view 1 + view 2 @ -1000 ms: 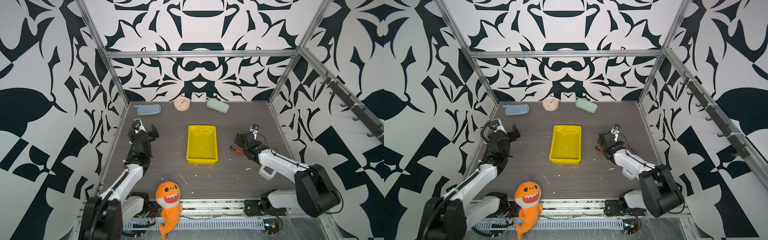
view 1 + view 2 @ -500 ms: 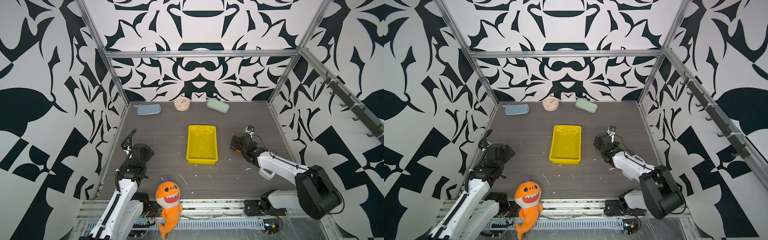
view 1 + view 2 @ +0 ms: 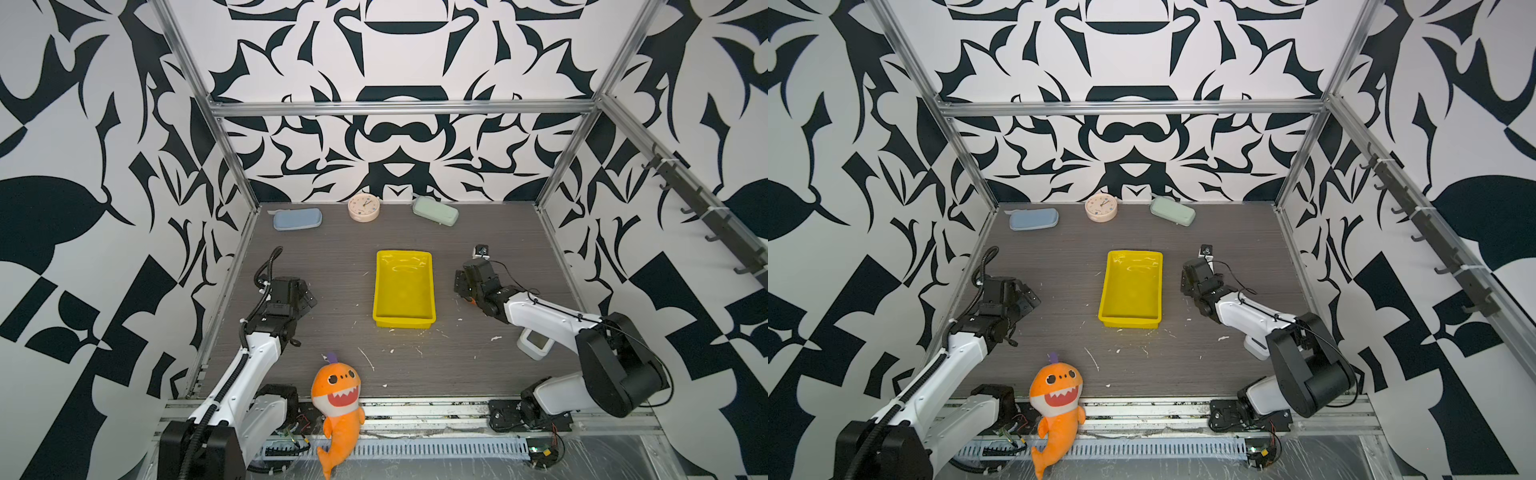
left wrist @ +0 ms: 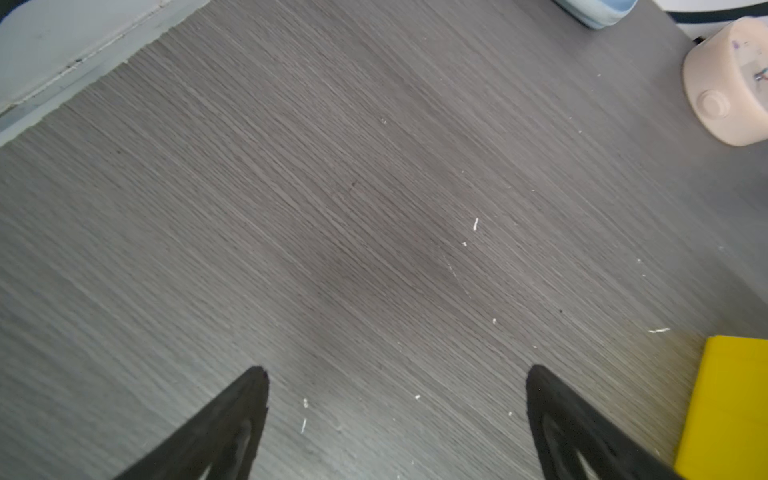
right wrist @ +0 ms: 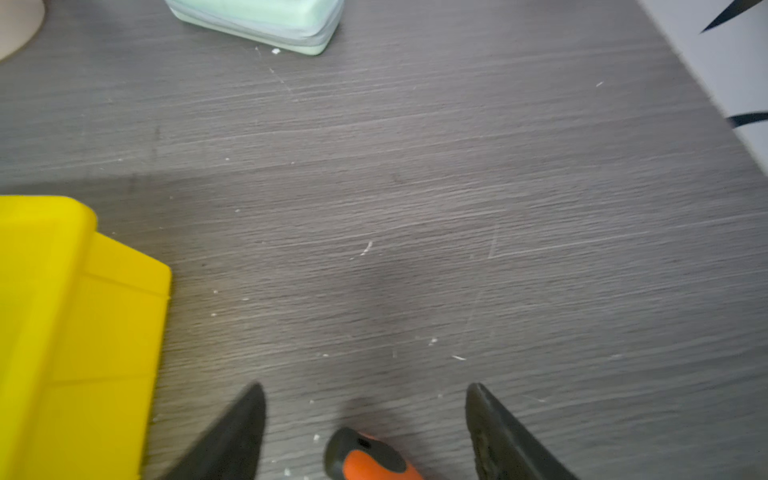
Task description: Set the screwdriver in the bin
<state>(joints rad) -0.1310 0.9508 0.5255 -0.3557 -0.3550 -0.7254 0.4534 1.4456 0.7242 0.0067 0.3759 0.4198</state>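
In the right wrist view the screwdriver lies on the table. Only its black end cap and the start of its orange handle show. My right gripper is open and straddles that handle, with a gap on each side. The yellow bin stands close beside it. In both top views the bin sits mid-table with nothing in it. The right gripper is low, just to the bin's right, and hides most of the screwdriver. My left gripper is open over bare table, left of the bin.
Along the back wall lie a blue pouch, a round clock and a green pouch. An orange shark plush sits at the front edge. A small white device lies under the right arm. Patterned walls enclose the table.
My right gripper has slid left toward the bin and now sits over the screwdriver. The left arm has swung round and its gripper has come down over the table.
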